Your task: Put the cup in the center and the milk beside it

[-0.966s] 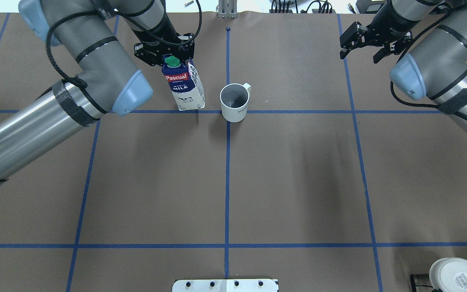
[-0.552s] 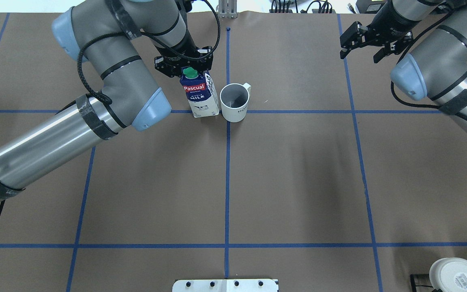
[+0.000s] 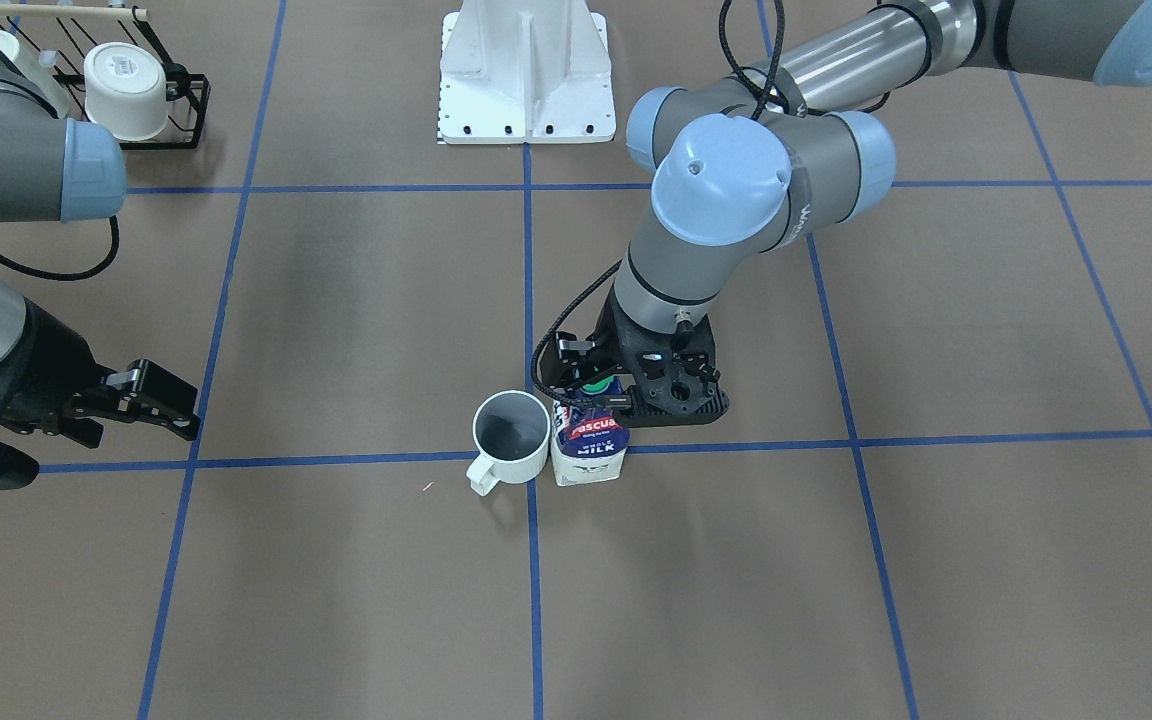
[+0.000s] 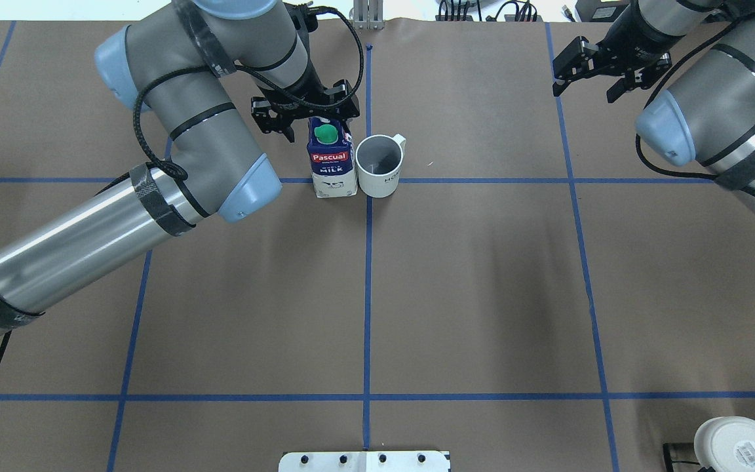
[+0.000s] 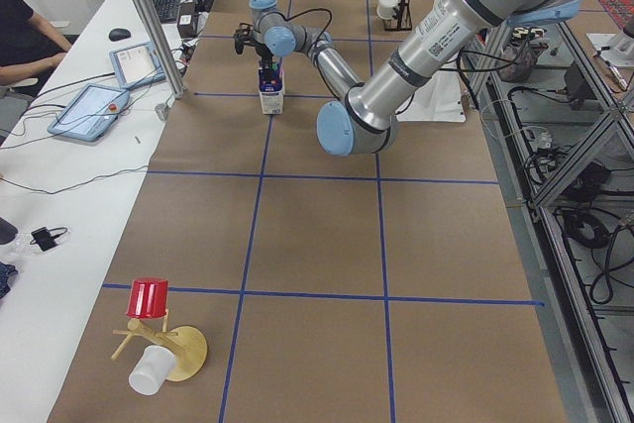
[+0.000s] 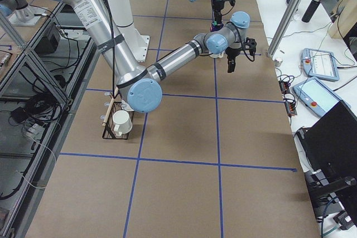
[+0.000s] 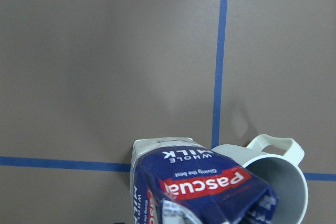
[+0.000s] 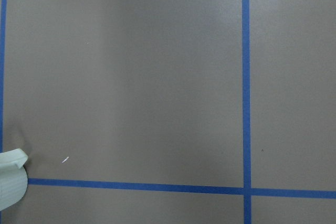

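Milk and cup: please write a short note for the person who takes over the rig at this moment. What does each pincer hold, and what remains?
Left pincer: looks open, just above the milk, not gripping it.
Right pincer: open, empty, off to the robot's right.
Cup: upright on the blue centre line.
Milk: upright on the table, close beside the cup, on the robot's left.
Done: both placements look finished.
Left: probably only lifting the left arm away without knocking the milk.

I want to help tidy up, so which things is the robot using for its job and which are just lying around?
For the job:
cup
milk, standing close beside the cup

Just lying about:
white cup in a wire rack
red cup and small white cup on a wooden stand
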Controlling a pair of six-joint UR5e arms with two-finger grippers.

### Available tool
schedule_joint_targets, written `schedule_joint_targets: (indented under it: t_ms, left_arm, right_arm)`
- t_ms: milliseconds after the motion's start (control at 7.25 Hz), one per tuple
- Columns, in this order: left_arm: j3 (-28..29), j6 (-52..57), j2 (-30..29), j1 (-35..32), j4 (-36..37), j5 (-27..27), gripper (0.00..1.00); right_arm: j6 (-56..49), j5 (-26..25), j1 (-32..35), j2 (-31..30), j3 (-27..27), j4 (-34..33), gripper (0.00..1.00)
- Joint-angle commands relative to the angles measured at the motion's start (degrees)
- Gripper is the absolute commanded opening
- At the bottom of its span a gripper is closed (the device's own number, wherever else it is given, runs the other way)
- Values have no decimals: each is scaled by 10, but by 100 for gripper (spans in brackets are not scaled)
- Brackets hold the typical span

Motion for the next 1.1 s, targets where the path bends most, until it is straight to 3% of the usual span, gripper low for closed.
schedule_joint_targets:
  t_ms: [0, 138, 414, 552, 828, 966]
  left_arm:
    - [-33, -4, 3, -4, 6, -3, 98]
    - [-63, -4, 18, -12, 7, -6, 98]
    - [-194, 7, 141, -65, 33, -67, 98]
    - [-223, 78, 187, -111, 36, -105, 98]
    - [-247, 261, 319, -168, 33, -110, 98]
    - [-247, 391, 387, -220, 31, -112, 98]
  right_arm:
    - [0, -57, 0, -50, 43, 35, 100]
    - [5, -67, -3, -56, 43, 60, 100]
    - [3, -89, -22, -95, 48, 67, 100]
    - [1, -82, -17, -115, 50, 65, 100]
    - [-24, -32, 54, -134, 41, 48, 100]
    - [-95, -10, 93, -142, 36, 9, 100]
